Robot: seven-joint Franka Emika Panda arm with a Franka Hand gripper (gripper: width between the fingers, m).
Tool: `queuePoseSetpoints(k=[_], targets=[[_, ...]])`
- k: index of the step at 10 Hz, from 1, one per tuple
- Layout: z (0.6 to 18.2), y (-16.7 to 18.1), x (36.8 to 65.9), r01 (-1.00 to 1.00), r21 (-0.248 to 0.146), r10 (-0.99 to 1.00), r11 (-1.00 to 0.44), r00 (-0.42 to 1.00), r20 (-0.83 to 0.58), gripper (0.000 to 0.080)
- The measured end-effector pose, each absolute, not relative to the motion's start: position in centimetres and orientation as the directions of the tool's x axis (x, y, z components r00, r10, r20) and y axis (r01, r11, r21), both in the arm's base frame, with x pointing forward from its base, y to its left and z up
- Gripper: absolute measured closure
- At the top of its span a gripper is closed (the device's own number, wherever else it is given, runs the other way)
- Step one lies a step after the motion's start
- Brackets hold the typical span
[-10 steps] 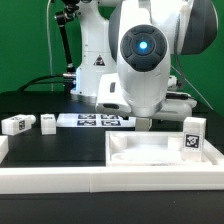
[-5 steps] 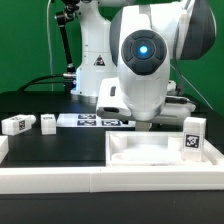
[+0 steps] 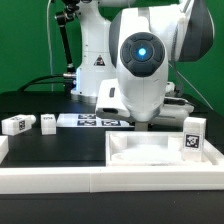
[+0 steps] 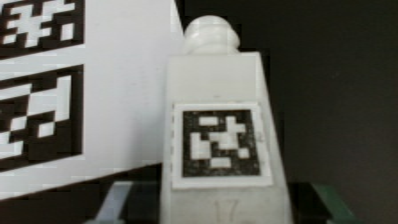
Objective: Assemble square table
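Note:
In the wrist view a white table leg (image 4: 217, 110) with a black-and-white tag lies lengthwise between my fingers (image 4: 121, 200), its narrow knob pointing away. My gripper (image 4: 222, 205) is shut on the leg's near end, a finger against each side. In the exterior view my gripper (image 3: 143, 122) reaches down to the table just behind the square table top (image 3: 125, 150), and the arm hides the gripped leg. Another leg (image 3: 193, 135) stands upright at the slab's right corner. Two more legs (image 3: 15, 124) (image 3: 47, 122) lie at the exterior view's left.
The marker board (image 3: 95, 121) lies flat beside my gripper and fills one side of the wrist view (image 4: 71, 90). A long white rail (image 3: 60, 182) runs along the front of the table. The robot's base and cables stand behind.
The arm has sunk slightly. The jaws have come in from wide open onto the leg.

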State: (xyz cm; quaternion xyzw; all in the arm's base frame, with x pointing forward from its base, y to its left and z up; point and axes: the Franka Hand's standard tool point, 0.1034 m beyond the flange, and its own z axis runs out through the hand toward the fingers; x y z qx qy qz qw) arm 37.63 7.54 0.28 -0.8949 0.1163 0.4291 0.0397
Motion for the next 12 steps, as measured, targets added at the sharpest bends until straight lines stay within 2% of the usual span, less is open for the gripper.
queuePoseSetpoints(k=[4,6,8,10,12], targets=[[0.4,7.2,37.9,-0.244,0.024,-0.172,-0.969,0.608,-0.775,0.0511],[3.2,5.3,40.1,-0.224,-0.024,-0.123,-0.974,0.617,-0.777,0.0511],[4.9,4.2,41.6,-0.231,-0.039,-0.123,-0.972,0.647,-0.752,0.0511],[4.4,4.3,41.7,-0.229,-0.039,-0.129,-0.973,0.671,-0.730,0.0509],[4.0,4.1,43.0,-0.227,-0.046,-0.149,-0.973,0.765,-0.627,0.0509]])
